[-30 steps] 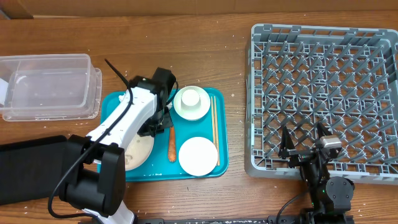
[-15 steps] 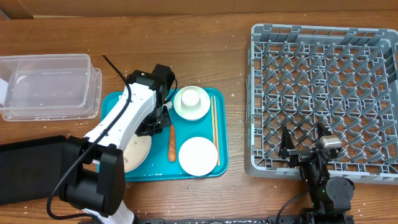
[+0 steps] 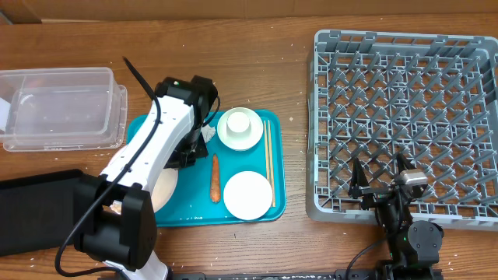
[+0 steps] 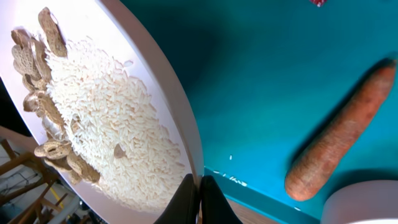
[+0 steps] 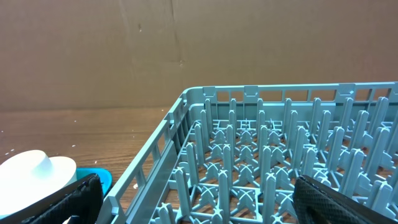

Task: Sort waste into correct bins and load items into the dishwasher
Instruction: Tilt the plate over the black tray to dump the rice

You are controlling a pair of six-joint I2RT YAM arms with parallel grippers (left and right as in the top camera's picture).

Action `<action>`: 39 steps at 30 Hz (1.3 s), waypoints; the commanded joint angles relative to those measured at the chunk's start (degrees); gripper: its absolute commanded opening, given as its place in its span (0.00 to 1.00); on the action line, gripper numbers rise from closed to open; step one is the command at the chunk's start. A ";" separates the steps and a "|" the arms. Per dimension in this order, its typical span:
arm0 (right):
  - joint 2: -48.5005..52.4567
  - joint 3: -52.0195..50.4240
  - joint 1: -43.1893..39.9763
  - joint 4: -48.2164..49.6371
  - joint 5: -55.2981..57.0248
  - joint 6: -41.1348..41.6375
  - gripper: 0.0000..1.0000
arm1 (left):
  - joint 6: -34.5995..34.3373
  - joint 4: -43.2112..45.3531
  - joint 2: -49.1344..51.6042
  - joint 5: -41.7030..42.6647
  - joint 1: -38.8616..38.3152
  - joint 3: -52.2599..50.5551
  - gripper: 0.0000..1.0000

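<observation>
- Overhead: we see the left arm (image 3: 156,148) reaching across the teal tray (image 3: 276,206), which lies on the wooden table (image 3: 257,47). The arm covers its own gripper, so from above we cannot tell how its jaws stand.
- Overhead: part of the white plate (image 3: 165,193) shows from under that arm at the tray's left end. On the tray just beside it lies the carrot (image 3: 214,177). To the right of the carrot sit a white bowl (image 3: 240,136) with a small cup (image 3: 239,122) in it, a second bowl (image 3: 248,194) nearer us, and the chopsticks (image 3: 268,152) along the right edge.
- Overhead: the clear tub (image 3: 62,109) stands at far left, and the black tray (image 3: 39,210) is below it. The grey dish rack (image 3: 405,117) fills the right side, with the right gripper (image 3: 380,179) at its near edge, fingers spread and holding nothing.
- Left wrist: the left gripper (image 4: 199,198) is clenched on the rim of the plate (image 4: 158,81), both dark fingers pressed together there. The plate carries rice (image 4: 106,124) and some brown scraps. The carrot (image 4: 339,134) lies apart on the teal tray (image 4: 261,74), beside an edge of the second bowl (image 4: 360,205).
- Right wrist: the right gripper (image 5: 196,193) is spread wide and empty, facing the dish rack (image 5: 261,155). The bowl (image 5: 34,168) with the small cup shows at lower left.
</observation>
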 commanded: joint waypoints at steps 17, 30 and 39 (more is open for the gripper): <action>-0.46 -0.59 0.22 0.31 0.55 0.22 1.00 | 0.48 -4.31 -0.37 -1.14 18.91 9.86 0.04; -0.46 -0.59 0.22 0.31 0.55 0.20 1.00 | 9.40 5.27 -0.37 6.14 35.12 9.86 0.04; -0.46 -0.59 0.22 0.31 0.55 0.20 1.00 | 13.51 11.98 -0.35 9.70 44.87 9.75 0.04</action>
